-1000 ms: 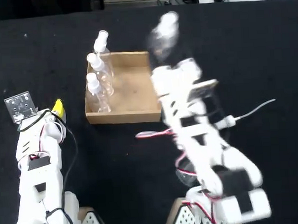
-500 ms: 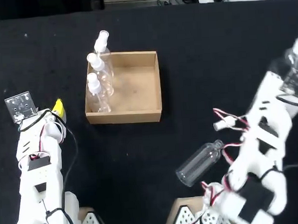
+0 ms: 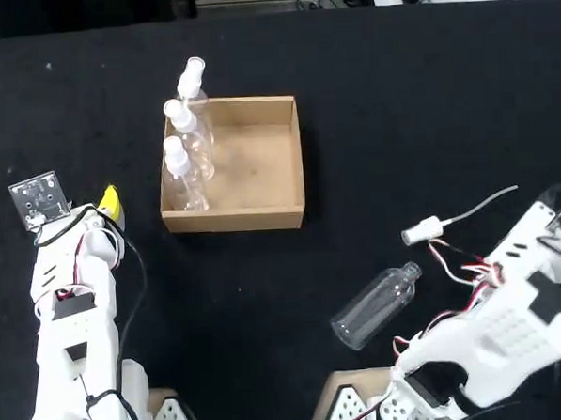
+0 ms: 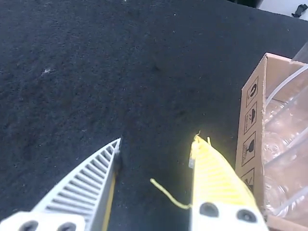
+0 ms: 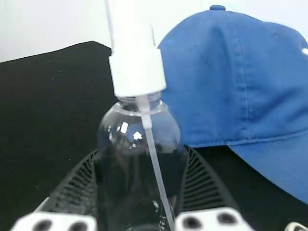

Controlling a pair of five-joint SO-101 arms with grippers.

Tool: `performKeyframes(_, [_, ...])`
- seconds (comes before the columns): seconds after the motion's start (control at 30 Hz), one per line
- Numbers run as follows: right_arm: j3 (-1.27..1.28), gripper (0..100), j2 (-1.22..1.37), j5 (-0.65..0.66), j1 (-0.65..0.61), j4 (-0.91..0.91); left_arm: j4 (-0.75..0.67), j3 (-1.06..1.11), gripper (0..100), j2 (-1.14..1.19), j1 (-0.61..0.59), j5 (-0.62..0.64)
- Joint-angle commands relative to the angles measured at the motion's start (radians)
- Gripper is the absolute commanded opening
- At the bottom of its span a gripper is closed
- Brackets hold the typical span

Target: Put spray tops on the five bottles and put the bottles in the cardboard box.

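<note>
Swinging away from the cardboard box (image 3: 234, 218), the right arm (image 3: 512, 325) had carried its bottle out from above the box's far right corner over the past second. It had ended low at the right edge of the black table (image 3: 425, 89). Nothing else had shifted, and the left arm (image 3: 74, 305) lay where it had been.

The right gripper (image 5: 140, 163) was clenched on the held bottle (image 5: 137, 139), one ribbed jaw pressed against each side of the clear body. That bottle stood upright between the jaws. It wore a white spray top (image 5: 136, 67), and a thin dip tube (image 5: 155, 168) ran down inside it. A blue cap (image 5: 250, 82) lay just behind it.

The left gripper (image 4: 158, 142) hung released above bare cloth, jaws apart with nothing between them, just beside the box's left wall.

Three capped bottles (image 3: 190, 139) stood in a row against the left wall inside the box, clear and white-topped. An uncapped bottle (image 3: 375, 306) lay on its side on the table, well apart from the box, its neck pointing towards a loose spray top (image 3: 421, 230) nearby, whose tube trailed off to the right.
</note>
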Motion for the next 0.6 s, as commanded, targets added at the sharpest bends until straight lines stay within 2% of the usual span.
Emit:
performKeyframes(0.0, [-0.050,1.1,0.047,0.008,0.025,-0.161,-0.021,-0.005,20,-0.003,0.010,-0.011])
performKeyframes(0.1, [-0.045,1.1,0.082,0.008,0.020,-0.221,-0.021,-0.005,20,-0.003,0.010,-0.011])
performKeyframes(0.37, [-0.045,1.5,0.114,0.008,0.015,-0.222,-0.023,-0.005,20,-0.003,0.010,-0.011])
performKeyframes(0.57, [-0.045,14.9,0.111,0.008,0.005,-0.229,-0.023,-0.005,20,-0.003,0.010,-0.011])
